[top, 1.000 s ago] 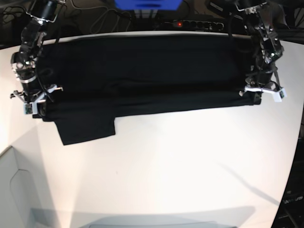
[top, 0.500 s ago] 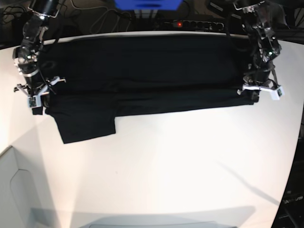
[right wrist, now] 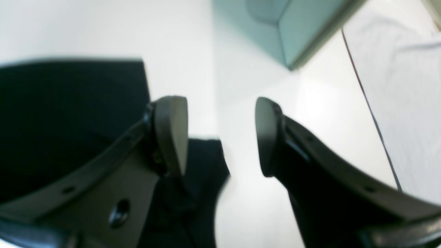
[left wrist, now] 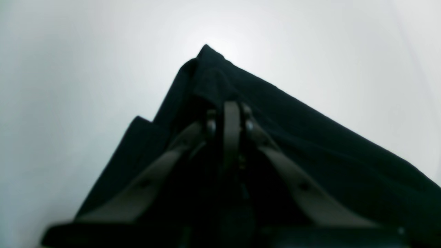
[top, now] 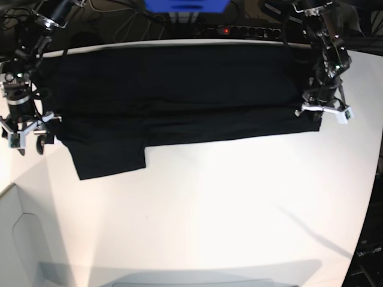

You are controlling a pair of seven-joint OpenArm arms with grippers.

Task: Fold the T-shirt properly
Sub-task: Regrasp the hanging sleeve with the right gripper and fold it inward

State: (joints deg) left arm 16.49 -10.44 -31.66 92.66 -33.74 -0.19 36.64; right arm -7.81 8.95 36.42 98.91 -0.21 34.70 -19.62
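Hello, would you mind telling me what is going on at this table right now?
A two-armed robot is folding a black T-shirt spread lengthwise along the far side of a white table. The left gripper is shut on the shirt's edge at one end. At the other end, the right gripper is open, with nothing between its fingers, beside the cloth. One sleeve sticks out toward the near side, so the fold is not finished.

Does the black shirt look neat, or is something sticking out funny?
One thing: a flap of the T-shirt sticks out below its otherwise straight front edge, near the right gripper. It breaks the neat band shape.
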